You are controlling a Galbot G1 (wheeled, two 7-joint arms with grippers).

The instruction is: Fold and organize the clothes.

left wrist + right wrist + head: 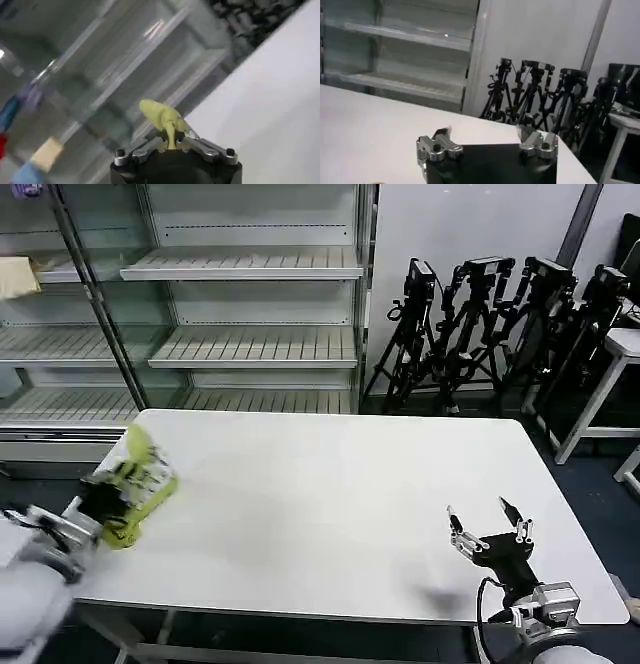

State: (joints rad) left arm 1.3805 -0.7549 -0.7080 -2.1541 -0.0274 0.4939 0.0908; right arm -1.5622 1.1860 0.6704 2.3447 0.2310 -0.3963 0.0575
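While my left gripper [172, 145] pinches a bunch of the T-shirt [138, 481], the shirt hangs crumpled in the air over the white table's [340, 514] left edge — far nearer that arm. My right gripper [490, 529] hovers with fingers spread over the near right corner, well apart. I count one shirt — two grippers.

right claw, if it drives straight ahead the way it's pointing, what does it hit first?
Nothing on the white table. The right claw, open near the front edge, points across bare tabletop toward the camera tripods beyond the far edge. Depth is unclear; the way looks free.
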